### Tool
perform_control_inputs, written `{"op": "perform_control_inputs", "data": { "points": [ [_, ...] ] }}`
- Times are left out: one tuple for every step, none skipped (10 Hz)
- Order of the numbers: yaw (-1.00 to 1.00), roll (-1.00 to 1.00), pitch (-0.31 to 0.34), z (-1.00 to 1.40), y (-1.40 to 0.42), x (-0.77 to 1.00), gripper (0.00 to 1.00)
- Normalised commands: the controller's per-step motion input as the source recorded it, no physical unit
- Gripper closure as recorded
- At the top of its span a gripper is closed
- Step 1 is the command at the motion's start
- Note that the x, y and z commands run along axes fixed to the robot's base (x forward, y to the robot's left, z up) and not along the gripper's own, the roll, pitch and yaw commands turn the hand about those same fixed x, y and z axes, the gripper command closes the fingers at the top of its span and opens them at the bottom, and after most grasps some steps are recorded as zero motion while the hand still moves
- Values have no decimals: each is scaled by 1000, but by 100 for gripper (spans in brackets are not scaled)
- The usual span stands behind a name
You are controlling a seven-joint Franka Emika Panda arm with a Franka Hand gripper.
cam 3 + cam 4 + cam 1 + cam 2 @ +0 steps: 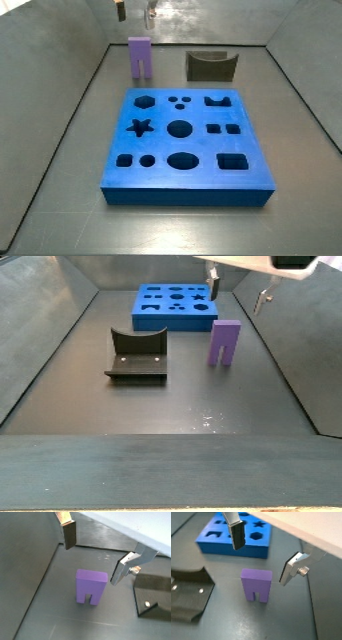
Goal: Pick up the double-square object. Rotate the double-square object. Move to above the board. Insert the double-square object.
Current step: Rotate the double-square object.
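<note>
So the double-square object (pixel 90 586) is standing upright on the dark floor (pixel 174 406), a lavender prism with a slot cut up from its bottom edge so it looks like it has two little legs. Nothing is touching it. The gripper (pixel 264 554) hangs above it with its fingers (pixel 237 534) spread wide and empty, one silver plate on each side of the block and both well clear of its top. In both wrist views you can see the dark pad on one finger and the screw on the other (pixel 125 566).

The board (pixel 182 140) is the big bright-blue slab lying flat, full of dark cutouts: star, circles, squares, a hexagon. In a side view the purple block sits just beyond its far corner, apart from it, not touching.

The olive-grey U-shaped holder (pixel 136 356) sits on the floor too, beside the block with a clear gap between them and near the board's edge. In a side view the gripper is only partly in frame at the top (pixel 237 284).
</note>
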Motion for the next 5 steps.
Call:
{"op": "perform_control_inputs", "data": {
  "points": [
    [1000,4,-6,-21,-4,20,0],
    [1000,4,-7,-20,-4,20,0],
    [1000,4,-8,-20,-5,20,0],
    [1000,5,-10,-20,-5,20,0],
    [1000,6,-12,-20,-5,20,0]
  ]
}}
